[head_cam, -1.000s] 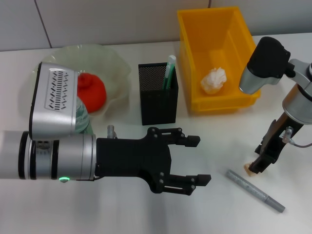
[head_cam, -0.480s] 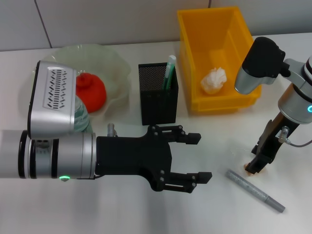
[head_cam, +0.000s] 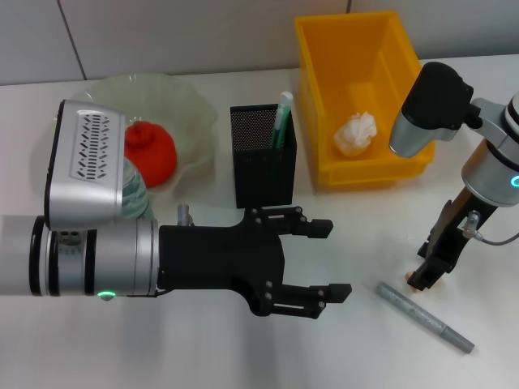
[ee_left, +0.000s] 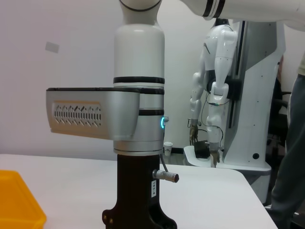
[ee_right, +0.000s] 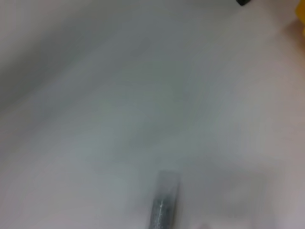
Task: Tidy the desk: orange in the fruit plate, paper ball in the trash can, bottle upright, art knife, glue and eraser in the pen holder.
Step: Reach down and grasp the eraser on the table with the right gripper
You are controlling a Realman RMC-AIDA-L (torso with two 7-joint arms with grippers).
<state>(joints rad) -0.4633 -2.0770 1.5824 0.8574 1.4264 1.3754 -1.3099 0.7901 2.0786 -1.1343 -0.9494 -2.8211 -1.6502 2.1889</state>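
The red orange (head_cam: 151, 151) lies in the pale green fruit plate (head_cam: 190, 105). A white paper ball (head_cam: 357, 134) sits inside the yellow trash can (head_cam: 316, 97). The black mesh pen holder (head_cam: 262, 166) holds a green-and-white glue stick (head_cam: 282, 117). Only part of the greenish bottle (head_cam: 135, 194) shows behind my left arm. My left gripper (head_cam: 328, 261) hovers open and empty in front of the pen holder. My right gripper (head_cam: 426, 277) points down at the table with its tip against the small tan eraser (head_cam: 410, 282). Just beside it lies the grey art knife (head_cam: 424, 317), whose end (ee_right: 164, 202) shows in the right wrist view.
My right arm (ee_left: 138, 119) stands upright in the left wrist view, with a corner of the yellow bin (ee_left: 19, 202) beside it. Bare white table lies along the front edge and to the right of the knife.
My right arm's upper part shifted slightly left, and the gripper tip stayed by the eraser. The left arm barely moved.
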